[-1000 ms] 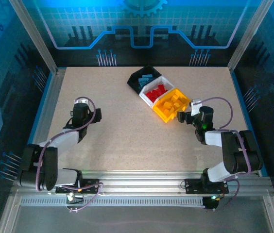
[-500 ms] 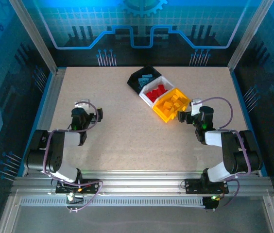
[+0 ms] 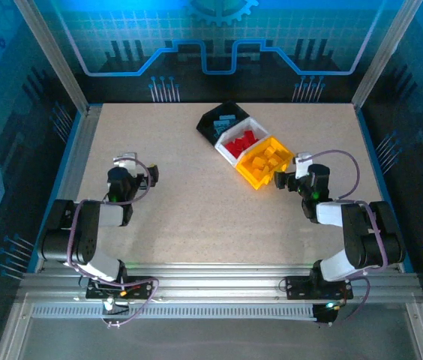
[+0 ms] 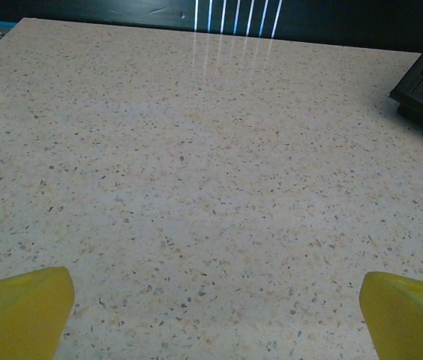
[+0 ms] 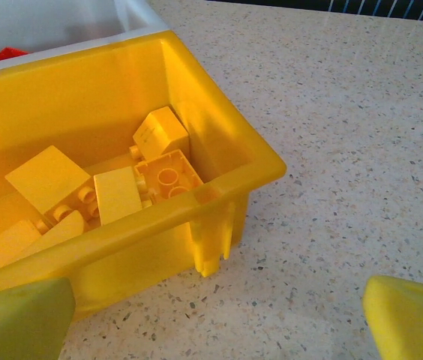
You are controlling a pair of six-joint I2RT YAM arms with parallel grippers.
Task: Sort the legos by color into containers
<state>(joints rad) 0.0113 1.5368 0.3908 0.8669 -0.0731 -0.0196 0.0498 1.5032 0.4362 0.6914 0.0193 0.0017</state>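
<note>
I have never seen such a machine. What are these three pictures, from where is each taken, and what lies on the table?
These are two robot arms bolted at the near edge of a speckled table. The wide picture looks down from above: the left arm is on the left, the right arm on the right. The other two pictures come from a camera on each wrist; the yellow shapes in their lower corners are that arm's own jaws. On the table stand three joined bins: a black bin with blue bricks, a white bin with red bricks, a yellow bin with yellow bricks. Both pairs of jaws stand open and hold nothing. The right arm's jaws are beside the yellow bin; the left arm's are over bare table.
</note>
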